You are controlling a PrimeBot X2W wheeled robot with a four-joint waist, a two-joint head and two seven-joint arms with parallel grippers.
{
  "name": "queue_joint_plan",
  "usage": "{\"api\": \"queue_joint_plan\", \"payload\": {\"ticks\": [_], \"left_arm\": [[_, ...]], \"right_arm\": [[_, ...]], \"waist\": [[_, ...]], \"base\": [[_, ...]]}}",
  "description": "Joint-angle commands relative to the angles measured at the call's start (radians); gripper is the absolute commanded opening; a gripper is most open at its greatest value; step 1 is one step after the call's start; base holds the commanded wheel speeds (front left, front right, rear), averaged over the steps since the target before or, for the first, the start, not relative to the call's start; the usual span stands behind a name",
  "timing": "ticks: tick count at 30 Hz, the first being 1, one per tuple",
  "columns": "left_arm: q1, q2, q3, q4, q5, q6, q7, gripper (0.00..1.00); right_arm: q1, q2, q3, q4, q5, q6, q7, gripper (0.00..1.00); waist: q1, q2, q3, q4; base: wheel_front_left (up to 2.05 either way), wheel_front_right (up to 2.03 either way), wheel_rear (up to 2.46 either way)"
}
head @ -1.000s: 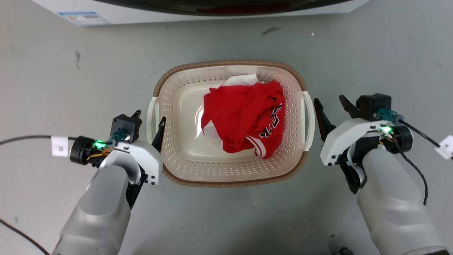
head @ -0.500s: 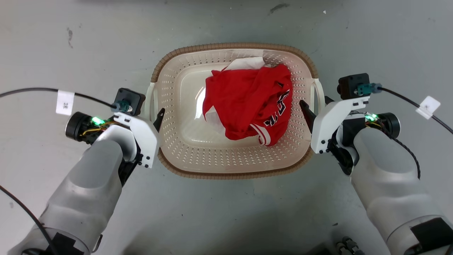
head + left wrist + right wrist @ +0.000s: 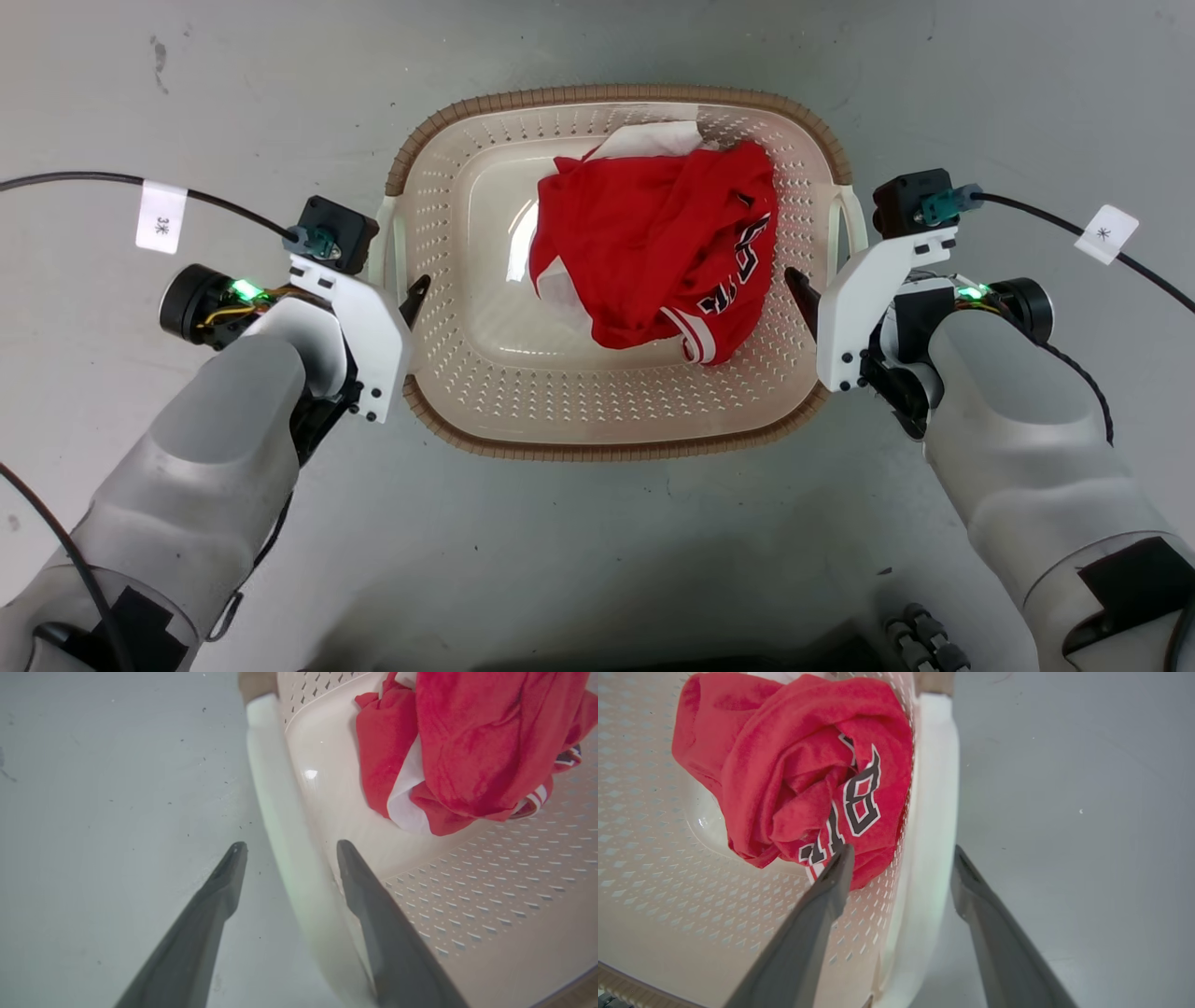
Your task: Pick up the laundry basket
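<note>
The cream perforated plastic laundry basket with a brown woven-look rim (image 3: 607, 94) is sitting on the grey floor (image 3: 597, 560), with a crumpled red jersey (image 3: 653, 252) lying inside. The left end effector (image 3: 290, 845) is straddling the white left handle (image 3: 275, 802) with its fingers spread apart. The right end effector (image 3: 902, 850) is likewise gaping around the white right handle (image 3: 936, 788). Both should be closing together at mid-handle, then lifting evenly so the basket stays level.

Red jersey (image 3: 653, 252) sits crumpled, black-and-white lettering (image 3: 850, 807) curling across one fold, striped cuff (image 3: 695, 341) poking out (white cloth (image 3: 653, 140) peeking from under its far edge). Grey floor (image 3: 597, 560) all around, speckled, one dark scuff (image 3: 159, 56) far left.
</note>
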Motion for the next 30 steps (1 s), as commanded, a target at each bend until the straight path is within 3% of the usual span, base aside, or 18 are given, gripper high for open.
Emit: {"api": "queue_joint_plan", "payload": {"ticks": [1,13,14,15,16,30], "left_arm": [[-0.014,0.013,-0.011,0.004,-0.011,0.001,-0.004,1.00],[-0.047,0.015,-0.104,0.031,-0.085,0.001,-0.033,1.00],[-0.048,0.012,-0.112,0.030,-0.094,0.001,-0.029,0.74],[-0.050,0.012,-0.120,0.030,-0.103,0.001,-0.029,0.31],[-0.053,0.012,-0.127,0.029,-0.112,0.001,-0.029,0.00],[-0.030,0.022,-0.251,-0.021,-0.253,-0.001,0.022,0.00]], "right_arm": [[-0.018,-0.001,0.005,0.007,0.007,-0.001,0.003,1.00],[-0.033,-0.001,0.025,0.038,0.017,-0.001,-0.012,1.00],[-0.033,-0.001,0.026,0.039,0.019,-0.001,-0.010,0.78],[-0.034,-0.001,0.027,0.040,0.022,-0.001,-0.010,0.37],[-0.035,-0.001,0.029,0.041,0.023,-0.001,-0.012,0.00],[-0.019,-0.005,0.021,0.055,-0.025,-0.001,0.007,0.00]], "waist": [[-0.0001,0.0000,0.003,-0.001],[-0.0001,0.0000,0.010,0.002],[-0.0001,0.0000,0.010,0.003],[-0.0001,0.0000,0.009,0.003],[-0.0001,0.0000,0.009,0.004],[-0.0001,0.0000,-0.068,0.016]], "base": [[0.00,0.00,0.00],[0.00,0.00,0.00],[0.00,0.00,0.00],[0.00,0.00,0.00],[0.00,0.00,0.00],[0.00,0.00,0.00]]}}
